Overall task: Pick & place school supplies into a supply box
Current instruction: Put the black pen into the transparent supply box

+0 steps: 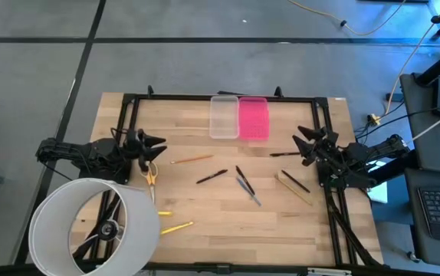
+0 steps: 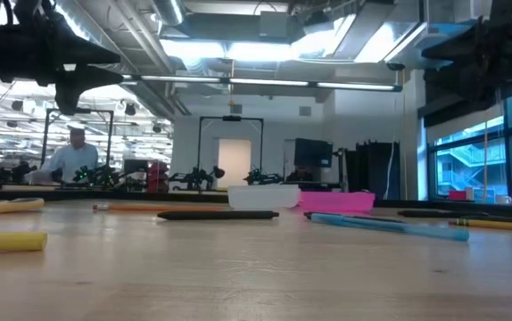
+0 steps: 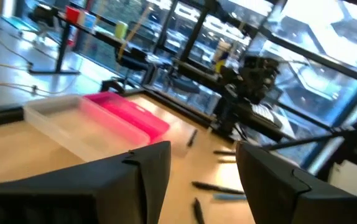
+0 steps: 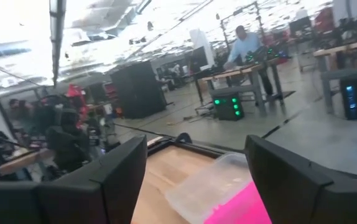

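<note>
The supply box lies open near the table's far edge, its clear tray (image 1: 224,116) beside its pink lid (image 1: 253,118). Flat on the wood lie an orange-brown pencil (image 1: 192,159), black pens (image 1: 211,176), a blue-grey pen (image 1: 248,190), yellow-handled scissors (image 1: 150,175), two yellow markers (image 1: 175,227) and a wooden ruler (image 1: 294,188) with a pen beside it. My left gripper (image 1: 161,147) hovers open above the scissors. My right gripper (image 1: 300,142) hovers open by a black pen (image 1: 285,154). Both wrist views look toward the tray (image 3: 66,121) (image 4: 209,183).
A big white hoop (image 1: 97,226) covers the table's near left corner and overlaps the left arm's base. A black frame (image 1: 228,97) runs along the far and side edges. Bare wood (image 1: 228,222) lies at the near middle. A person stands far off in the room (image 2: 73,156).
</note>
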`<state>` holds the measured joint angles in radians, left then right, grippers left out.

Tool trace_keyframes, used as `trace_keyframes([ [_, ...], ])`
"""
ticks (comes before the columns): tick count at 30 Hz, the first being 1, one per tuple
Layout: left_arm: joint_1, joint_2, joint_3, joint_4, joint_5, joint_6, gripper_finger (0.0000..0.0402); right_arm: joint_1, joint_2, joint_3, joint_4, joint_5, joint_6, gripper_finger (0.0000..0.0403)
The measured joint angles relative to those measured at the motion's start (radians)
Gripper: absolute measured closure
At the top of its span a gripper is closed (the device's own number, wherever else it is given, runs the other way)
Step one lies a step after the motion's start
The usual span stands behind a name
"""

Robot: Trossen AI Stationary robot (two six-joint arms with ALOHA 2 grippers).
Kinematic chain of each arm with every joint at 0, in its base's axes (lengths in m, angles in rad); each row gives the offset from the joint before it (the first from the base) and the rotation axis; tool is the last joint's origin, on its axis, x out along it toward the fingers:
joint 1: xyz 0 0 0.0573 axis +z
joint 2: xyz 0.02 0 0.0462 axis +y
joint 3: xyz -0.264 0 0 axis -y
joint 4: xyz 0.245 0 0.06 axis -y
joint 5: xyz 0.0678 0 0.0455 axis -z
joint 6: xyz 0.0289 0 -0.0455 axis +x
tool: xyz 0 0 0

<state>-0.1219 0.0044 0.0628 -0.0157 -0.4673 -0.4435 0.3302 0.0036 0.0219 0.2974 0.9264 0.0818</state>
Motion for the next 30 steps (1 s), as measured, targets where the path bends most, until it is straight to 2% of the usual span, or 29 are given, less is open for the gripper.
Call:
trace_keyframes([
  [4,0.000,0.000,0.000,0.001,-0.039,-0.072,0.0231,0.000,0.015,0.046,-0.035,0.034,0.022,0.0128],
  [7,0.000,0.006,0.000,-0.003,-0.040,-0.084,0.0231,0.000,0.056,0.141,-0.123,0.064,0.048,0.0128],
  [11,0.000,0.029,0.000,-0.003,-0.072,-0.086,0.0231,0.000,0.161,0.351,-0.431,0.066,0.177,0.0128],
  [16,0.000,0.056,0.000,-0.002,-0.135,-0.094,0.0231,-0.014,0.376,0.614,-0.891,0.010,0.398,0.0128],
  [20,0.000,0.066,0.000,0.020,-0.170,-0.095,0.0231,-0.086,0.555,0.804,-1.158,-0.099,0.524,0.0128],
  [24,0.000,0.066,0.000,0.044,-0.171,-0.094,0.0231,-0.205,0.717,0.958,-1.349,-0.269,0.569,0.0128],
  [27,0.000,0.066,0.000,0.046,-0.171,-0.094,0.0231,-0.312,0.825,1.033,-1.463,-0.414,0.559,0.0128],
  [30,0.000,0.066,0.000,0.047,-0.170,-0.094,0.0231,-0.415,0.918,1.061,-1.494,-0.560,0.458,0.0128],
])
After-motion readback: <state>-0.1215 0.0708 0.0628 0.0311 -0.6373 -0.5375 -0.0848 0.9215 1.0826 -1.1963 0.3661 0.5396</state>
